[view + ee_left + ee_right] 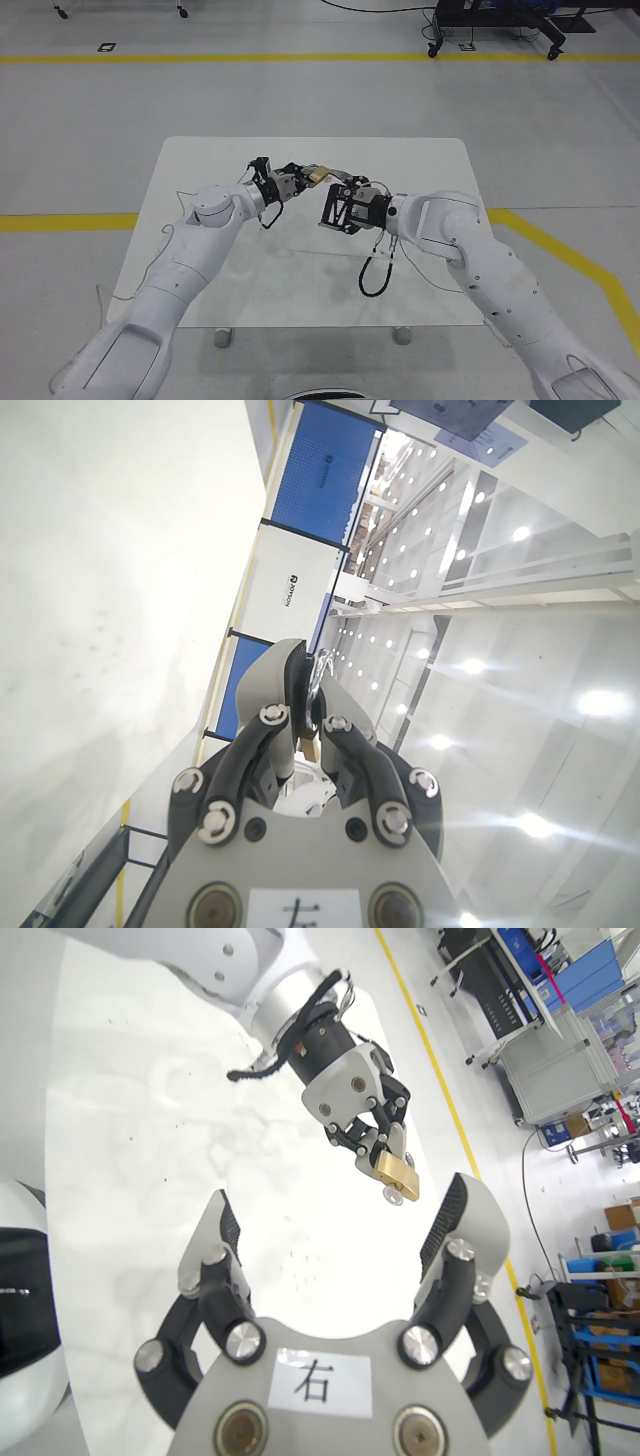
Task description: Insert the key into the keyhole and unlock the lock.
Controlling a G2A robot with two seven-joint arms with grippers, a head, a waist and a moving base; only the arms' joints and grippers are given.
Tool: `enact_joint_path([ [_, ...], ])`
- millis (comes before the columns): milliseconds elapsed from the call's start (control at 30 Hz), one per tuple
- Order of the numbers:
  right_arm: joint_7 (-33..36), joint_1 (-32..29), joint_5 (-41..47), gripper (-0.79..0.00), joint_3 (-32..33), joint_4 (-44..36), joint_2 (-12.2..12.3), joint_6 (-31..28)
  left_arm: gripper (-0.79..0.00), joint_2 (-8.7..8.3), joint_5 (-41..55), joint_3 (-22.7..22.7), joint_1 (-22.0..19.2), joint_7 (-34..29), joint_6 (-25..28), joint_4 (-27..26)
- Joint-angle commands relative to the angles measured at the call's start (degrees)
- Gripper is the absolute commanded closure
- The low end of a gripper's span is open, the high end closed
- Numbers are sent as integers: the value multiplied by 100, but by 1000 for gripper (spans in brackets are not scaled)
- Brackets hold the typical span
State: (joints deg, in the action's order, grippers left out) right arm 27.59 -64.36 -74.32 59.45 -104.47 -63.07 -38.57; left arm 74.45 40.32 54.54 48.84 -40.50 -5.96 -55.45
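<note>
A small brass padlock (398,1172) hangs above the white table (300,280), held by its shackle end in my left gripper (382,1152), which is shut on it. A silver key (393,1194) sticks out of the lock's lower end. In the left wrist view the left gripper (311,680) pinches the silver shackle (322,667), and a bit of brass (310,748) shows below it. My right gripper (340,1193) faces the lock from a short distance, open, with nothing between its fingers. From the top, the padlock (318,174) sits between the left gripper (300,180) and the right gripper (336,205).
A black cable loop (374,277) hangs from the right forearm over the table. The table's far edge (310,139) lies just beyond the grippers. Grey floor with yellow lines (300,58) surrounds the table.
</note>
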Motion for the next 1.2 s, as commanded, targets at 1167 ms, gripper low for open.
enact_joint_path([
  [1167, -597, 208, -3195, -151, -862, 178, -120, 424, 0, -127, -324, 449, 591, 219, -949, -1104],
])
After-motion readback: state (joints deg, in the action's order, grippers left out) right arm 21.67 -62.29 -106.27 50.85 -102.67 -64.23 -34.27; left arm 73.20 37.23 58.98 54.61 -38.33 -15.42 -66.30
